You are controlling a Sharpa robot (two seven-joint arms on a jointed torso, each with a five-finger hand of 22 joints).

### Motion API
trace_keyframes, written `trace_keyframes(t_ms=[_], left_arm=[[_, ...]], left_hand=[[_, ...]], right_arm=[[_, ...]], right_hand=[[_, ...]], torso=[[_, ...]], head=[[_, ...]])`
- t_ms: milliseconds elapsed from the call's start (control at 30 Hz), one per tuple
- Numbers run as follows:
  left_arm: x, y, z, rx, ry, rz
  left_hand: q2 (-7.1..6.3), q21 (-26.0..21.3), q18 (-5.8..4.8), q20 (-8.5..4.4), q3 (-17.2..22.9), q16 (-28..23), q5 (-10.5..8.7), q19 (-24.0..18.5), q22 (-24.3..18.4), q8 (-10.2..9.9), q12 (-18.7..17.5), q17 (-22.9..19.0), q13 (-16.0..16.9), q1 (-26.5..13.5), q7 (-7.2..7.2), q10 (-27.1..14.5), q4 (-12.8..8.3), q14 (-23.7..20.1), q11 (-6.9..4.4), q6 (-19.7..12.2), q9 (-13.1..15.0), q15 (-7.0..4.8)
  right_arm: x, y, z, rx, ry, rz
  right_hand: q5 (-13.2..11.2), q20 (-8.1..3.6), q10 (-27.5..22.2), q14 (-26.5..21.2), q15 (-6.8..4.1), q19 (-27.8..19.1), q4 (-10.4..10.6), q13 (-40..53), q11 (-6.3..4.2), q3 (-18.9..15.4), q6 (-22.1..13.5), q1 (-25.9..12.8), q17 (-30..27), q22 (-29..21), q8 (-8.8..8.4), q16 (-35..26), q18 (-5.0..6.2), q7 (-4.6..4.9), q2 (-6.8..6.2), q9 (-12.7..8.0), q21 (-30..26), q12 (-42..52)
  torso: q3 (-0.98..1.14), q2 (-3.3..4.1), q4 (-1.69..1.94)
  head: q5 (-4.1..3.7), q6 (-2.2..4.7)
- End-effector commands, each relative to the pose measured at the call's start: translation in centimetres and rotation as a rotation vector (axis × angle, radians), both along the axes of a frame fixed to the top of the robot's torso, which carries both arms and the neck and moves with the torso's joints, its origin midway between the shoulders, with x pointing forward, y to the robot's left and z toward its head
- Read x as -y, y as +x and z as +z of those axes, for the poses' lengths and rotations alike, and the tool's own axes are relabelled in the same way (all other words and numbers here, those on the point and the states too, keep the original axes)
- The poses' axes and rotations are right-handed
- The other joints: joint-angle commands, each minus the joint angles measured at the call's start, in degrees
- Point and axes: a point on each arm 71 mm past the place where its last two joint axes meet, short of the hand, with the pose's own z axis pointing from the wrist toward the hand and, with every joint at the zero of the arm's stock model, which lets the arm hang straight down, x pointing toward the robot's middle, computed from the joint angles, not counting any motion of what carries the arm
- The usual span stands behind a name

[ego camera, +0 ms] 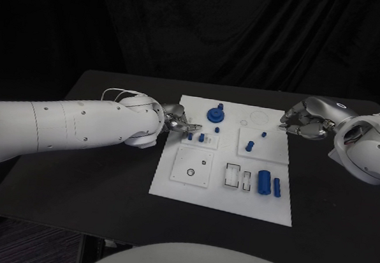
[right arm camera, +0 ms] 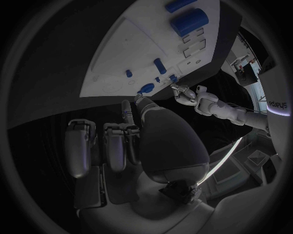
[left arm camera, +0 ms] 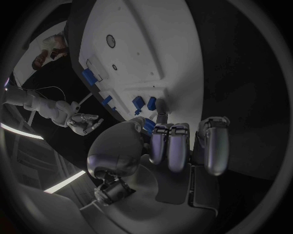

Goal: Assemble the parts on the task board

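The white task board point(ego camera: 222, 196) lies in the middle of the black table point(ego camera: 82, 183). The left hand point(ego camera: 175, 118) hovers at the board's left edge, next to a small square plate point(ego camera: 200, 139) with two little blue pegs point(ego camera: 202, 137) standing in it. From the left wrist view its fingers point(left arm camera: 177, 146) are curled down near those pegs, but I cannot tell if they pinch anything. The right hand point(ego camera: 304, 124) waits at the board's far right corner with its fingers curled in. I cannot tell if it holds something either.

I think the left hand is going for a small part by that plate. It should come down slowly and straight, pinch one peg only, and not bump the peg beside it.

On the board, a round blue knob point(ego camera: 215, 115) stands near the far edge. Another square plate point(ego camera: 257, 144) holds a few small blue pieces. Near the front, a square plate with a ring mark point(ego camera: 191, 168) has no blue part in it. Beside it is a small frame point(ego camera: 232, 175), then a fat blue cylinder point(ego camera: 263, 181) and a thinner blue bar point(ego camera: 277, 187) lying side by side.
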Motion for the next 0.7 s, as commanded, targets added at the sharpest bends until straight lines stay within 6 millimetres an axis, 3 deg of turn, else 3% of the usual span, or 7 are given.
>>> trace_keyframes(t_ms=[33,167,433,600,633,700], left_arm=[[-0.2,0.1,0.3,0.056,-0.030,0.022],[-0.4,0.2,0.6,0.099,-0.057,0.033],[-0.3,0.2,2.1,0.276,-0.175,0.009],[0.2,0.2,3.7,0.444,-0.278,-0.084],[0.3,0.2,3.9,0.470,-0.295,-0.110],[0.6,0.1,4.4,0.516,-0.324,-0.168]], left_hand=[[0.92,0.28,0.74,0.02,-1.12,0.15,0.29,1.43,11.45,1.95,0.16,15.10,14.94,0.19,-0.39,6.07,-0.01,6.15,-0.19,0.68,2.23,-0.10],[1.49,0.37,0.70,-0.35,-2.60,0.15,0.33,1.60,11.64,4.75,0.16,15.10,14.94,1.05,-0.84,6.07,-0.03,6.15,-0.60,0.22,5.96,-0.46],[1.20,0.59,0.62,-0.55,-3.79,0.15,0.36,1.81,11.87,6.75,0.16,15.10,14.94,2.98,-1.10,6.07,-0.15,6.15,-0.81,-0.72,7.95,-0.64],[-0.11,-2.13,1.25,-0.02,-4.23,0.15,0.43,-0.22,11.07,8.24,0.16,15.10,14.94,9.93,-0.38,6.07,-0.26,6.15,-0.08,-4.60,7.84,0.09],[-1.23,-3.46,1.58,0.00,-2.74,0.15,11.73,-1.37,10.71,7.66,0.16,15.10,14.94,13.26,0.13,6.07,-0.34,6.15,0.13,-6.79,7.71,0.42],[-3.70,-7.09,2.31,1.14,-0.83,0.15,12.12,-4.76,9.96,7.55,0.16,15.10,14.94,19.35,1.07,6.07,0.07,6.15,1.46,-9.09,7.63,1.73]], right_arm=[[0.2,0.0,-0.2,-0.007,-0.007,-0.019],[0.3,0.0,-0.2,-0.007,-0.007,-0.020],[0.3,0.0,-0.1,-0.003,-0.005,-0.021],[0.4,0.0,-0.1,0.002,-0.002,-0.022],[0.4,0.0,-0.1,0.004,-0.001,-0.022],[0.3,0.0,-0.1,0.006,0.000,-0.022]], right_hand=[[0.27,0.22,5.98,5.90,0.33,2.71,-0.34,15.08,0.16,0.05,0.43,0.23,15.09,13.03,-0.32,0.17,0.62,-0.02,0.24,-0.07,-0.39,0.15],[0.27,0.22,5.98,5.90,0.33,2.71,-0.34,15.08,0.16,0.05,0.43,0.23,15.09,13.03,-0.32,0.17,0.62,-0.02,0.24,-0.07,-0.39,0.15],[0.27,0.22,5.98,5.90,0.33,2.71,-0.34,15.08,0.16,0.05,0.43,0.23,15.09,13.03,-0.32,0.17,0.62,-0.02,0.24,-0.07,-0.39,0.15],[0.26,0.22,5.98,5.90,0.33,2.73,-0.40,15.08,0.16,0.08,0.43,0.23,15.09,13.05,-0.35,0.17,0.61,-0.01,0.30,-0.08,-0.36,0.15],[0.26,0.22,5.98,5.90,0.33,2.73,-0.40,15.08,0.16,0.08,0.43,0.23,15.09,13.05,-0.35,0.17,0.61,-0.01,0.30,-0.08,-0.36,0.15],[0.26,0.22,5.98,5.90,0.33,2.75,-0.40,15.08,0.16,0.08,0.43,0.23,15.09,13.05,-0.35,0.17,0.60,-0.01,0.31,-0.08,-0.34,0.15]], torso=[[0.04,-0.02,-0.02],[0.04,-0.01,-0.04],[0.02,0.00,-0.04],[0.04,-0.02,-0.04],[0.03,-0.02,-0.04],[0.03,-0.03,-0.03]], head=[[-0.01,0.01],[-0.13,0.01],[-0.22,0.01],[-0.42,0.01],[-0.41,0.01],[-0.42,0.01]])
